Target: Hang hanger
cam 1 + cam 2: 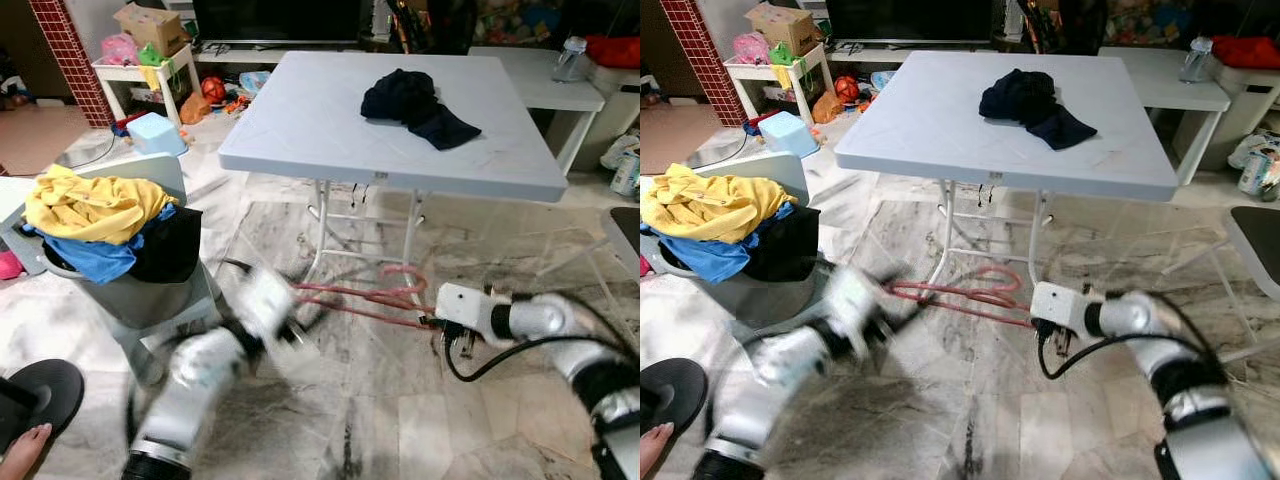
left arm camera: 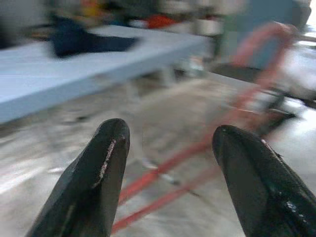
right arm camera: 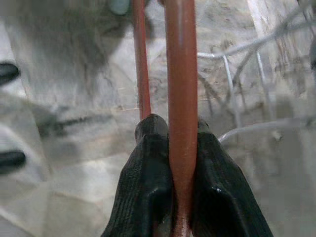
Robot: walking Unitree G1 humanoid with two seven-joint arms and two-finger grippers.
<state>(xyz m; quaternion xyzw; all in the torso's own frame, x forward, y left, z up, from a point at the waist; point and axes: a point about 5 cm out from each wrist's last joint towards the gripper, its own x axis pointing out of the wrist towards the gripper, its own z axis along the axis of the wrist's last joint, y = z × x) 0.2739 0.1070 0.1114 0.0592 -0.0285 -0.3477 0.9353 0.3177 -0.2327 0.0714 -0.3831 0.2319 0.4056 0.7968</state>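
Right gripper [image 3: 181,148] clamped on red hanger [image 1: 360,297], high over the floor.
Pinched at one end so the frame juts out toward left gripper [image 2: 170,148], fingers apart, blurred, just short of the far end.

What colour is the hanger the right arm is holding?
Red, a salmon-like red. The hanger shows best in the right wrist view, clamped in the right tool.

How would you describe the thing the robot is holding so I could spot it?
Find the big pale folding table with dark clothes on top. In front of its legs, above the marble floor, the right end effector pinches a hanger. It is the only thin red-pink frame there.
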